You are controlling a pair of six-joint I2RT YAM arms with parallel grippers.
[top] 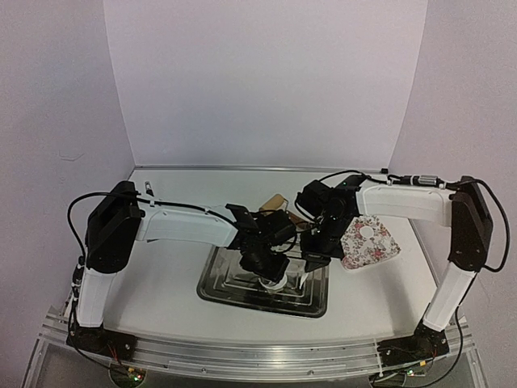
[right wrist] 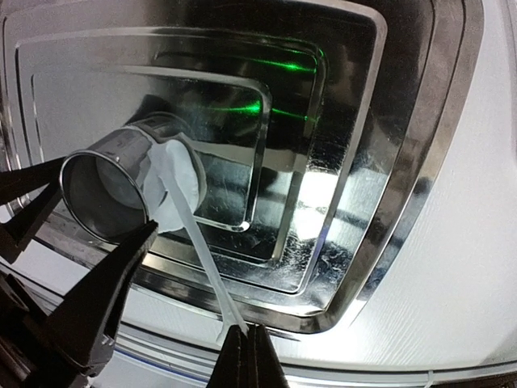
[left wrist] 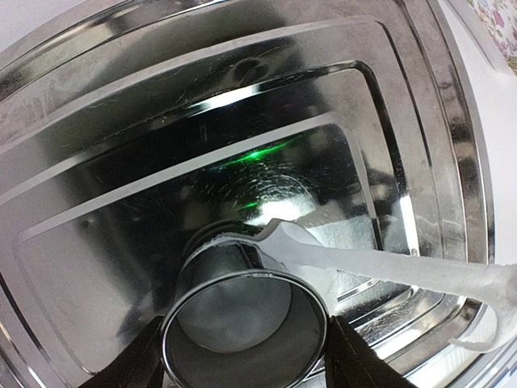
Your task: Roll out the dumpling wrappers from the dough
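Seeing one dumpling wrapper [top: 367, 232] in the top view: a small white round disc lying flat on the floral plate [top: 376, 252], just right of the steel tray [top: 216, 293]. It's round, so no long axis; flat face up. Neither wrist view shows it.

The wrist views show what the arms hide from above:
- The metal ring cutter [left wrist: 206, 271] stands on the tray floor, mouth up. The left gripper [left wrist: 244, 323] has its fingers pinching it from both sides.
- The right gripper [right wrist: 246, 343] has its fingers pressed together on a thin stretched strip of white dough. The strip's long axis runs right to left, from those fingertips to the cutter's foot.
- Right wrist only: a white rounded flat patch [right wrist: 174, 194] at that foot, about as wide as the cutter and against its wall. Can't tell if it's a second wrapper or the strip's wide end.
- The bottom inside the cutter is pale, also unclear.

A wooden piece [top: 275, 200] sits just beyond the tray's far edge.
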